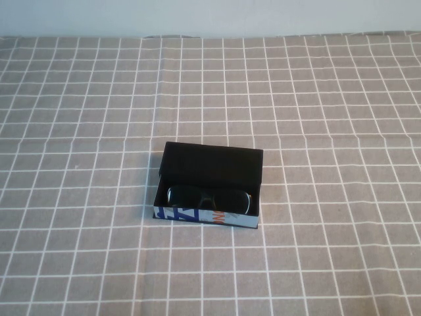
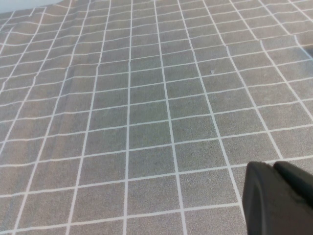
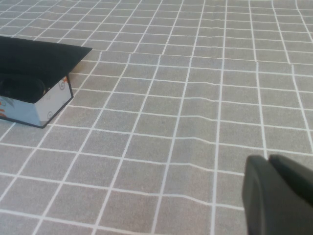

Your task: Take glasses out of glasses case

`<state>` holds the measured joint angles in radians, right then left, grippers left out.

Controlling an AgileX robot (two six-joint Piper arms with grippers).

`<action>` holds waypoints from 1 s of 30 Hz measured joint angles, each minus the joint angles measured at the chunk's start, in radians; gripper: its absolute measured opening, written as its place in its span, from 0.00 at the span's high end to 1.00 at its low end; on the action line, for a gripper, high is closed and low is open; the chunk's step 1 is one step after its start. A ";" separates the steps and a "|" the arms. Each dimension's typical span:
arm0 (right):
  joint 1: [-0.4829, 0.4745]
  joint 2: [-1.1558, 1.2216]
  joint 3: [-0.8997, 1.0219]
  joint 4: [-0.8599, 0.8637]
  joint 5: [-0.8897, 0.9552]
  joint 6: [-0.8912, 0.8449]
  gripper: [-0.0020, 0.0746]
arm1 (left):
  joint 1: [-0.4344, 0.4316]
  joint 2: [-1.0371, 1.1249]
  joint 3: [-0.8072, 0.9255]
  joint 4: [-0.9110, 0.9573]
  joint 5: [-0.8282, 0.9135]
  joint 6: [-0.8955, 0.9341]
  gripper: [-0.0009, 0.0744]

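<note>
The glasses case point(image 1: 197, 216) lies in the middle of the table with its black lid point(image 1: 212, 161) flipped open toward the far side. Its white front shows blue and orange print. The black glasses point(image 1: 209, 199) lie inside it. Neither arm shows in the high view. In the right wrist view the case point(image 3: 54, 100) sits well away from my right gripper point(image 3: 269, 159), with a dark part of the glasses point(image 3: 22, 88) showing inside. The right gripper is shut and empty. My left gripper point(image 2: 274, 166) is shut and empty over bare cloth.
A grey tablecloth with a white grid point(image 1: 316, 99) covers the whole table. Its far edge meets a pale wall point(image 1: 210, 16). The cloth has slight wrinkles point(image 3: 195, 122) between the right gripper and the case.
</note>
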<state>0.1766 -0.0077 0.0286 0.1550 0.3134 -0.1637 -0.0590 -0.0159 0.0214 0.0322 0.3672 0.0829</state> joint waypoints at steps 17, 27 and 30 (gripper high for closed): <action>0.000 0.000 0.000 0.559 -0.221 0.000 1.00 | 0.000 0.000 0.000 0.000 0.000 0.000 0.99; 0.000 0.044 -0.022 0.819 -0.201 0.000 1.00 | 0.000 0.000 0.000 0.000 0.000 0.000 0.99; 0.000 0.185 -0.122 0.792 -0.041 0.000 1.00 | 0.000 0.000 0.000 0.000 0.000 0.000 0.99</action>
<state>0.1766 0.1768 -0.0933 0.9475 0.2724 -0.1637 -0.0590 -0.0159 0.0214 0.0322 0.3672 0.0829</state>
